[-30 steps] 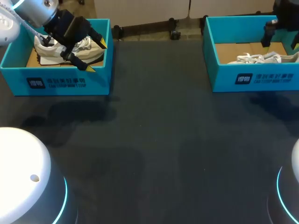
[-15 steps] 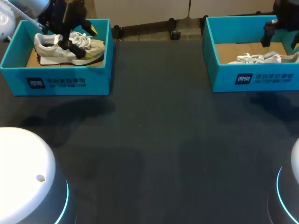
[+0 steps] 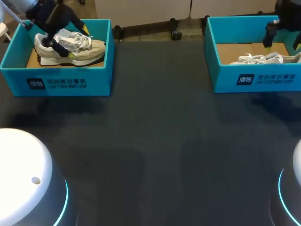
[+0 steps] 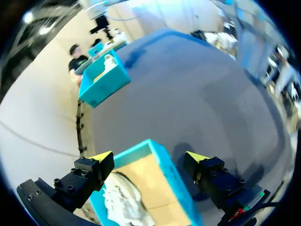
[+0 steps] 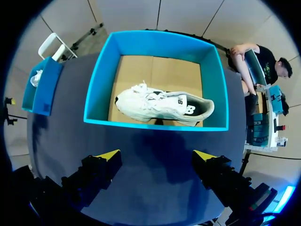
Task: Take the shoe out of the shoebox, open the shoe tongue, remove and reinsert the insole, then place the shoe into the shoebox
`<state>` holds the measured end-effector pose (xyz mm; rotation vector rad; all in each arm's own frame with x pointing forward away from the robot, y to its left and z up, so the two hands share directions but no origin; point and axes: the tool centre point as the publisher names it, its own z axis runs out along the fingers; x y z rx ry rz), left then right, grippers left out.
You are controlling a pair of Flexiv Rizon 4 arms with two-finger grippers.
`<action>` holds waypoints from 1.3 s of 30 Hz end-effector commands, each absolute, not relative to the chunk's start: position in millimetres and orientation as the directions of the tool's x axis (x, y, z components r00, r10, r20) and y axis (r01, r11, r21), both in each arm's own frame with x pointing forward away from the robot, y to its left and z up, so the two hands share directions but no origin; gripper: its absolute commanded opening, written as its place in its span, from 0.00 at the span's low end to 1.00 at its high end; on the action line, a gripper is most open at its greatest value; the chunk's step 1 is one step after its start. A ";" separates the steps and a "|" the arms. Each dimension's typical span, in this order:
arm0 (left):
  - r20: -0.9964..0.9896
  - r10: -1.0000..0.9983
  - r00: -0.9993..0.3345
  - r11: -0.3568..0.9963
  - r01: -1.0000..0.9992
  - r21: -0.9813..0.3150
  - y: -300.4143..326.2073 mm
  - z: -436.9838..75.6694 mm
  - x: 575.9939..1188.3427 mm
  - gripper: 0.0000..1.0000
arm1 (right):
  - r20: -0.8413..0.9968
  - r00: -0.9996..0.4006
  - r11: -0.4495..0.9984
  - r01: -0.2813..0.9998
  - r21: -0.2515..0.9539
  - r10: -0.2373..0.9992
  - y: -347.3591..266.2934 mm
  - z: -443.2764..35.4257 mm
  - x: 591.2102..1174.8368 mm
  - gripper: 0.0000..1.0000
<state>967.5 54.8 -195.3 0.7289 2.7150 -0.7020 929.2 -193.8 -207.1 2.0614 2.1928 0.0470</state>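
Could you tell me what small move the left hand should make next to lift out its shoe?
Probably shift the open left hand sideways over the shoe: in the wrist view its fingers straddle the shoebox wall, one outside it, so lowering now would hit the wall.

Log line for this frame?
left gripper open over left box, left shoe inside | right gripper open above right box, right shoe inside

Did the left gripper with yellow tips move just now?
Yes. The left gripper shifted leftward, away from the right wall of the teal cardboard shoebox.
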 end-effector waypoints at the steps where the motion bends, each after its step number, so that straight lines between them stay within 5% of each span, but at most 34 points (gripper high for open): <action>1: -0.335 0.617 -0.712 0.647 0.701 -0.299 67.5 -189.1 987.3 1.00 | -0.074 -0.057 0.065 0.991 0.113 0.996 -193.9 -207.4 929.1 1.00; 8: -0.338 0.829 -0.445 0.422 0.895 -0.143 83.3 -192.5 994.2 1.00 | -0.074 -0.057 0.065 0.991 0.113 0.996 -193.9 -207.4 929.1 1.00; 18: -0.098 0.993 -0.066 0.079 0.987 0.137 97.8 -206.9 996.0 1.00 | -0.074 -0.057 0.065 0.991 0.113 0.996 -193.9 -207.4 929.1 1.00; 39: -0.050 0.998 -0.029 0.037 0.985 0.170 99.9 -208.5 1000.1 1.00 | -0.074 -0.057 0.065 0.991 0.113 0.996 -193.9 -207.4 929.1 1.00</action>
